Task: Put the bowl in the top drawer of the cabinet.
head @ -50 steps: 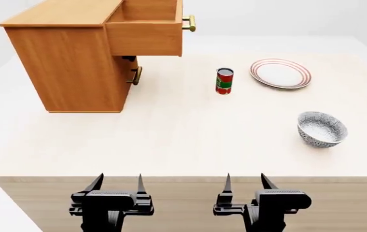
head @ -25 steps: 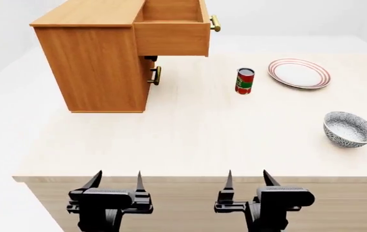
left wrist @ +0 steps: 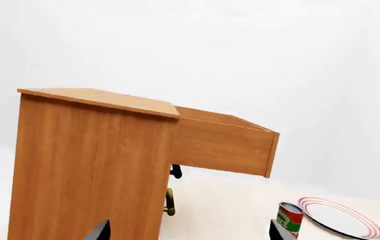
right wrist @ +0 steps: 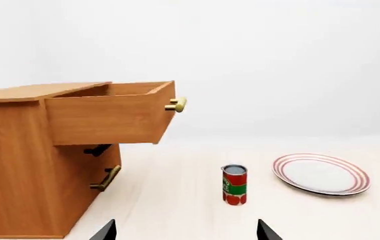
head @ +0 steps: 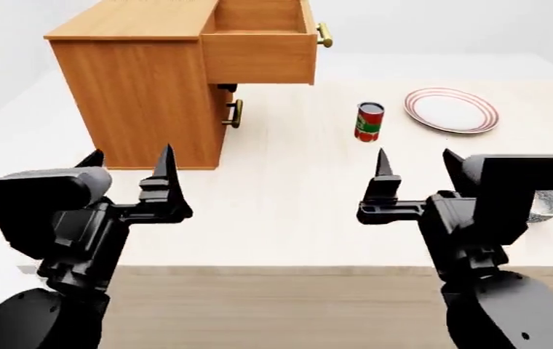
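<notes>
Both claws, left (head: 131,176) and right (head: 415,173), hover released above the pale bench's (head: 287,196) near edge; the orange-brown wooden cabinet's (head: 145,109) top drawer (head: 257,54) juts open far left, the speckled bowl (head: 548,205) half-hidden far right.

a simulated test scene rather than a lived-in room: blank white walls and floor surround one pale wooden table (head: 287,211). household props suggest a kitchen: a wooden cabinet (head: 145,94), a red can (head: 369,121) and a red-ringed plate (head: 450,110) toward the table's far right corner.

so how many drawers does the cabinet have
3. The top drawer is pulled out, open. The lower drawer sits shut beneath it, its brass handle showing. A middle drawer, also shut, shows between them by its dark handle.
</notes>
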`<state>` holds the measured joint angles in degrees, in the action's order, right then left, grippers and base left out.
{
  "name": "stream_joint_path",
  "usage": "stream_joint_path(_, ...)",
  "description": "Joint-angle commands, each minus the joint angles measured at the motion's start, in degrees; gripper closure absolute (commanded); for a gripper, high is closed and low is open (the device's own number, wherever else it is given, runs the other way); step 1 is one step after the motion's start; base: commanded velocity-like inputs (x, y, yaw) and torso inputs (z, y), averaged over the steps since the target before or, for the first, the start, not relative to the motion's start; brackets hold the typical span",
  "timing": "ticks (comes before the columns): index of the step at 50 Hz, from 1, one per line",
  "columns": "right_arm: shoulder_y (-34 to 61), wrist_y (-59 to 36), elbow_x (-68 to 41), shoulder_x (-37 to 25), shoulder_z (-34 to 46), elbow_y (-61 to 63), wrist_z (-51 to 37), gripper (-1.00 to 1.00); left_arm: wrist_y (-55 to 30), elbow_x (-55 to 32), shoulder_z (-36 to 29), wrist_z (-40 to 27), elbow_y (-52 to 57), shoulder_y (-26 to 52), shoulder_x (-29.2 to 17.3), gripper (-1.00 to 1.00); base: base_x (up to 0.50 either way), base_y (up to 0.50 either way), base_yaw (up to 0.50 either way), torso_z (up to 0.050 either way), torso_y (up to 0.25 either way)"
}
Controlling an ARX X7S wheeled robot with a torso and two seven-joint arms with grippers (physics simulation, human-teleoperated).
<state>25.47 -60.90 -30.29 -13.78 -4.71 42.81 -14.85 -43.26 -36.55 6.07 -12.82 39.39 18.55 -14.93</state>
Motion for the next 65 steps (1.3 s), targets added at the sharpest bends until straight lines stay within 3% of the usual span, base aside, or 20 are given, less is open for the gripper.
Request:
stream_joint_path(1,47.82,-25.35,-34.21,-20.38,2.22,-15.09,-10.72,-1.00,-18.88,-11.46,-0.55,-2.57,-16.15,45.07,-6.13,-1.00,0.30,0.00,0.00,0.000,0.000)
stream_joint_path(3,64.91,-20.38,-27.95,-23.01,10.17,-23.29,-3.38,-1.00,-16.62,-8.14,-3.61,-0.25,-23.57,59.61,-6.32,-1.00,0.31,0.00,0.00,0.000,0.000)
stream_joint_path(9,71.71,-16.23,-23.40,-23.97,16.17,-28.85,2.09,-1.00,-14.64,-6.01,-5.05,0.76,-29.98,65.35,-5.55,-1.00,0.30,0.00,0.00,0.000,0.000)
stream_joint_path(42,77.27,-10.85,-17.86,-24.16,23.61,-34.22,6.56,-1.00,-13.38,-5.96,-5.79,1.12,-32.13,68.95,-5.54,-1.00,0.32,0.00,0.00,0.000,0.000)
stream_joint_path(65,77.71,-12.20,-19.19,-24.89,23.22,-33.47,6.17,-1.00,-15.14,-7.61,-4.95,-0.30,-31.00,69.55,-6.00,-1.00,0.33,0.00,0.00,0.000,0.001)
